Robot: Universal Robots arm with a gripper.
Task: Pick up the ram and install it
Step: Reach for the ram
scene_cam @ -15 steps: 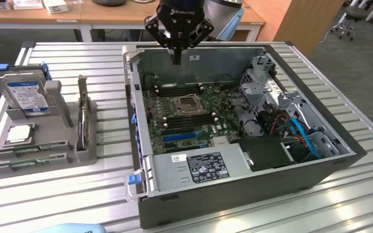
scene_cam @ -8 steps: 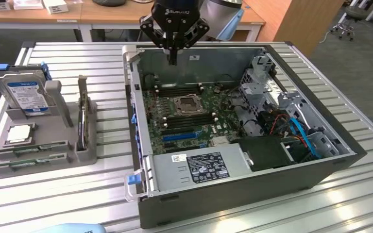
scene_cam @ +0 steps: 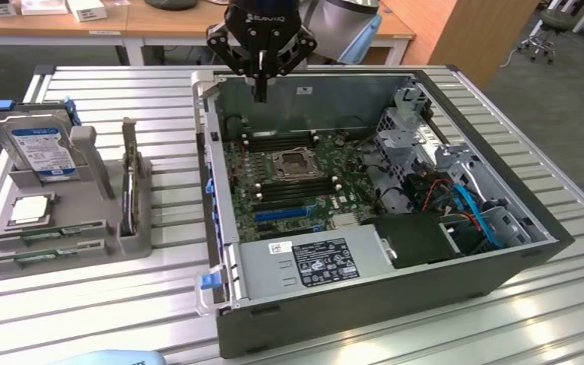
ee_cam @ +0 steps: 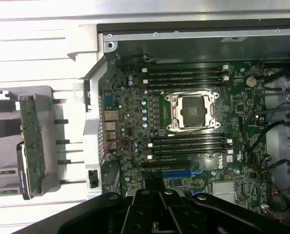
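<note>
An expansion card [scene_cam: 128, 176] stands on edge in the grey holder [scene_cam: 79, 199] at the exterior view's left; the wrist view shows it as a long green board [ee_cam: 31, 146]. Two green ram sticks [scene_cam: 51, 235] lie flat in the holder's front slots. My gripper [scene_cam: 259, 93] hangs shut and empty over the far edge of the open computer case [scene_cam: 373, 289], well apart from the holder. Its dark fingers [ee_cam: 144, 207] meet above the motherboard [ee_cam: 130, 122]. Empty black memory slots [ee_cam: 189, 144] run on both sides of the CPU socket [ee_cam: 193, 111].
A blue-labelled hard drive [scene_cam: 36, 148] stands at the back of the holder, and a square silver CPU chip [scene_cam: 30, 210] lies in front of it. Inside the case are a power supply [scene_cam: 312, 262], a drive cage [scene_cam: 414, 129] and cables [scene_cam: 474, 213]. Everything rests on a slatted metal table [scene_cam: 89, 319].
</note>
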